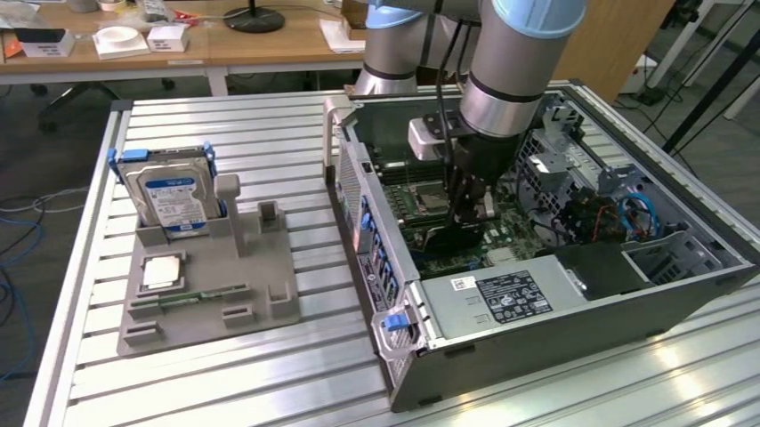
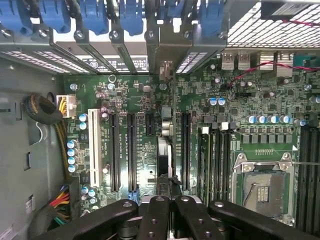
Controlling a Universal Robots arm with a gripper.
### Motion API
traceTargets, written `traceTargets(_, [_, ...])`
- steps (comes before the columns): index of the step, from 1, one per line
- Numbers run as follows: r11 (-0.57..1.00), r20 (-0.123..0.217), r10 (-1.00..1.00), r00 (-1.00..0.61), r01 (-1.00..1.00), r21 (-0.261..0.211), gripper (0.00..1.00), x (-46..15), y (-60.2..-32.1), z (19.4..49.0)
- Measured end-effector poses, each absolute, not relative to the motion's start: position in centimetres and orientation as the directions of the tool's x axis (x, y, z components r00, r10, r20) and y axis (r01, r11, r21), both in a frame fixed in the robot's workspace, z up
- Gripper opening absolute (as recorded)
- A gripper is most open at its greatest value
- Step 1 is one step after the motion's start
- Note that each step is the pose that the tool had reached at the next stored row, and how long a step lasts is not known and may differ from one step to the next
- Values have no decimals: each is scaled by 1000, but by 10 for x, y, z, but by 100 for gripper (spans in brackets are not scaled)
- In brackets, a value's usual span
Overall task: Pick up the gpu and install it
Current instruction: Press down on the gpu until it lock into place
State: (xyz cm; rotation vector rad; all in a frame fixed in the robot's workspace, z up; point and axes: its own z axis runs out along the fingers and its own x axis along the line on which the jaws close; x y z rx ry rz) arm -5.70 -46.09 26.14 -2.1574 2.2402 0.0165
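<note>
the landmark here is the open grey metal computer case [image 1: 558, 302], which lies on its side on the ribbed aluminium desk [image 1: 238, 374].

nearest in the exterior view, at the front of the case, sits the silver power supply box with a black and white label [image 1: 505, 295]. just behind it lies the green motherboard [image 1: 451, 245] on the floor of the case.

the black tool [image 1: 472, 212] on the grey robot arm [image 1: 511, 71] reaches down into the middle of the case, above the motherboard. its fingers [image 2: 165, 212] are drawn together and they clamp the thin dark gpu card [image 2: 165, 157], which stands on its edge. in the wrist view the gpu runs in line with the long black expansion slots [image 2: 132, 152], between two of them, and its far end points to the row of blue slot latches [image 2: 125, 15] at the rear wall of the case. whether the gpu sits fully in a slot, i cannot tell. beside the slots, the open silver processor socket [image 2: 262, 187] is seen.

on the exterior view's left of the case, well apart from it, a grey plastic holder tray [image 1: 208, 285] rests on the desk. it carries a small square silver processor chip [image 1: 160, 274] and a narrow green memory stick [image 1: 190, 298]. at the far end of the tray a silver hard drive with a blue and white label [image 1: 173, 200] stands upright.

behind the case, a wooden table [image 1: 178, 44] holds some white boxes.
</note>
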Motion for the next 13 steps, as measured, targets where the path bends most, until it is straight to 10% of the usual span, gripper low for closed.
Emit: traceTargets(13, [38, -31, -999, -37, -999, -15, 11, -57, -461, 275])
